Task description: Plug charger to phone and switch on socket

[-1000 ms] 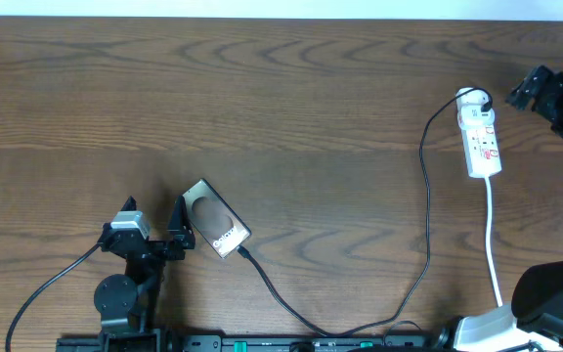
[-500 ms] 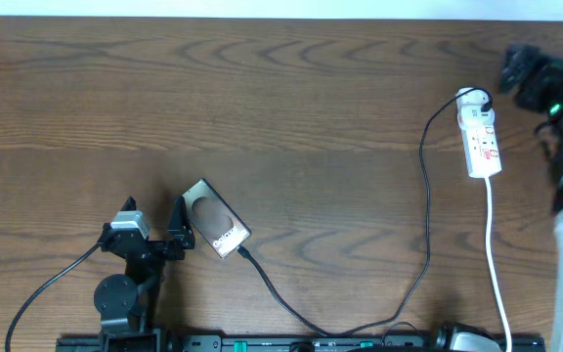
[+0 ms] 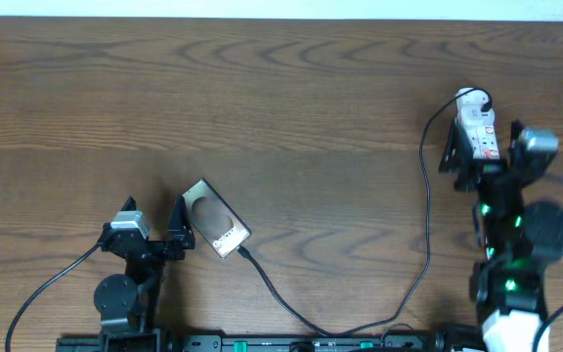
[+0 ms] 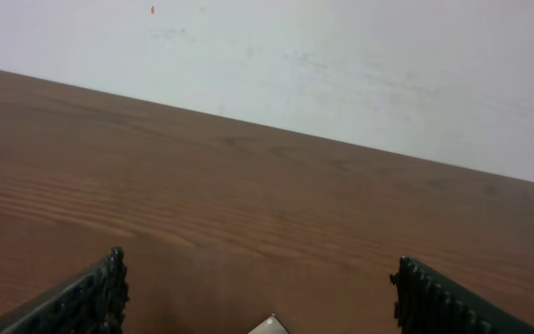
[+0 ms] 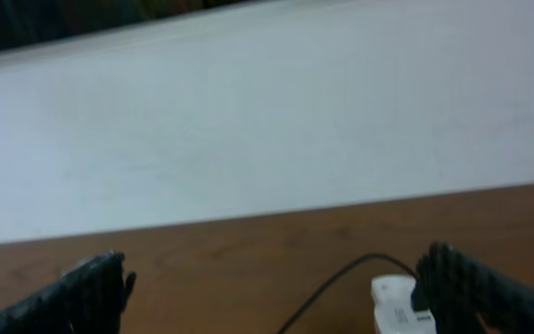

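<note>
The phone (image 3: 216, 218) lies tilted on the wooden table at the lower left, and one corner shows in the left wrist view (image 4: 269, 326). The charger cable (image 3: 426, 225) runs from the socket's far end down and left, and its tip meets the phone's near end. The white socket (image 3: 477, 125) lies at the right and also shows in the right wrist view (image 5: 399, 311). My left gripper (image 3: 154, 208) is open and empty just left of the phone. My right gripper (image 3: 484, 147) is open and high above the socket's near half.
The white power-strip cord is hidden under my right arm (image 3: 511, 244). The table's far edge meets a white wall (image 4: 341, 65). A thick black robot cable (image 3: 47, 288) trails from the left wrist camera.
My right arm has swung in from the far right edge, and its open gripper now sits over the socket. The left arm, phone and charger have not moved.
</note>
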Action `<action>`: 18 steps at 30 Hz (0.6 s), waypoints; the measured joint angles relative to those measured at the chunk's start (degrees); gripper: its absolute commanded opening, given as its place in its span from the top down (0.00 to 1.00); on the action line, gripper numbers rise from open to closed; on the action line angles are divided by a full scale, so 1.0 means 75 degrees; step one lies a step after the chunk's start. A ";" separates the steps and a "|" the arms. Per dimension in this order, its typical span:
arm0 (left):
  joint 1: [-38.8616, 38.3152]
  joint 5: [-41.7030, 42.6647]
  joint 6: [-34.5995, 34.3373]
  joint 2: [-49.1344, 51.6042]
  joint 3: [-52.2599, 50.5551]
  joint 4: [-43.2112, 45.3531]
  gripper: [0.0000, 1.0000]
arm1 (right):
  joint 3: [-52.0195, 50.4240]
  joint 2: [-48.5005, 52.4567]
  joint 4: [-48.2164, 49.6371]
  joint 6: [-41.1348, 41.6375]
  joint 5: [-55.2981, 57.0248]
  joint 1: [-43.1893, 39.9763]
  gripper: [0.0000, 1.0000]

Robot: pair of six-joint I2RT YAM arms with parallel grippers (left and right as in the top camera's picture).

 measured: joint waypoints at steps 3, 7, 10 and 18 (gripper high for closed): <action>0.0000 0.0000 0.0006 -0.0003 0.0000 0.0000 0.12 | -0.0901 -0.0743 0.0527 0.0000 0.0000 0.0000 0.01; 0.0000 0.0000 0.0003 -0.0003 0.0000 0.0000 0.12 | -0.1851 -0.1766 0.0743 0.0000 0.0000 0.0000 0.01; 0.0000 0.0000 0.0003 0.0000 0.0000 0.0000 0.12 | -0.2320 -0.2390 0.0761 0.0000 0.0000 0.0006 0.01; 0.0000 0.0000 0.0000 0.0003 0.0000 0.0000 0.12 | -0.3110 -0.3960 -0.0516 0.0003 0.0003 0.0073 0.01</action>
